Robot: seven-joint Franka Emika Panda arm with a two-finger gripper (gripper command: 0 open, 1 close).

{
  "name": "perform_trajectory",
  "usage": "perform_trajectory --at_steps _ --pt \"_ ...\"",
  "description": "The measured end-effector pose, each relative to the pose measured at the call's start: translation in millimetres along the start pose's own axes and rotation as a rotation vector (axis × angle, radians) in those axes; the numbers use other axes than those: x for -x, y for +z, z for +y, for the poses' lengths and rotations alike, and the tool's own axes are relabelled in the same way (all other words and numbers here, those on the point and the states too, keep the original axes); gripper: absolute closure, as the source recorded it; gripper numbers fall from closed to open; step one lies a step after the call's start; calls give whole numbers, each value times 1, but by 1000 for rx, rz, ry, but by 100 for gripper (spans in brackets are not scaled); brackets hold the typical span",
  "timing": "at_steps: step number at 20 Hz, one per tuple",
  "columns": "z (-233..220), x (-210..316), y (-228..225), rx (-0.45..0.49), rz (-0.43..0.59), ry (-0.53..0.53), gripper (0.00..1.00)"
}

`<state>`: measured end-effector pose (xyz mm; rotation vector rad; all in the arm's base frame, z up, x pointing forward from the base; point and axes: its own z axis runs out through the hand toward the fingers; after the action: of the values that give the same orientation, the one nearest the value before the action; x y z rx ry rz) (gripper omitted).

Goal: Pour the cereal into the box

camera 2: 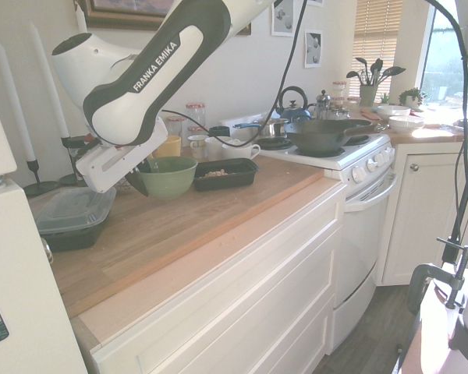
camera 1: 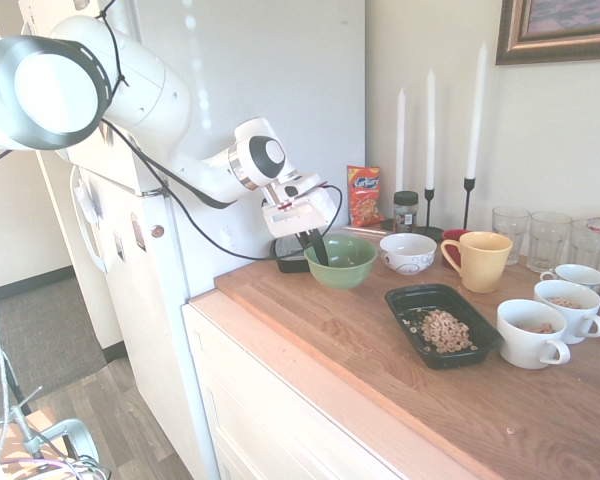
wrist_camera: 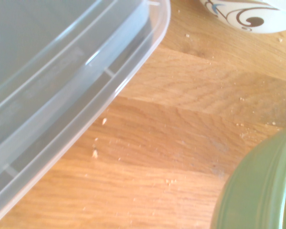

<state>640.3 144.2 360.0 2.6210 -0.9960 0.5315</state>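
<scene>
Wooden countertop (camera 1: 310, 325) beside white fridge (camera 1: 280, 70) — cereal (camera 1: 445, 332) in black tray (camera 1: 417, 350), jaws pinched on green bowl (camera 1: 346, 266).

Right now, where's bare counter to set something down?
Widest: in front of the black tray, toward the counter's front edge. Another strip runs between the green bowl and that edge. Crowded: right of the tray, with white mugs, and behind it, with the yellow mug.
</scene>
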Motion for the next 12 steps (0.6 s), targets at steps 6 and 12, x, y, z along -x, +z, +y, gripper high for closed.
perform_trajectory --at_steps 6,12 --pt "-8 6 27 23 -18 -10 100" --pt "-9 8 36 27 -27 -10 100"
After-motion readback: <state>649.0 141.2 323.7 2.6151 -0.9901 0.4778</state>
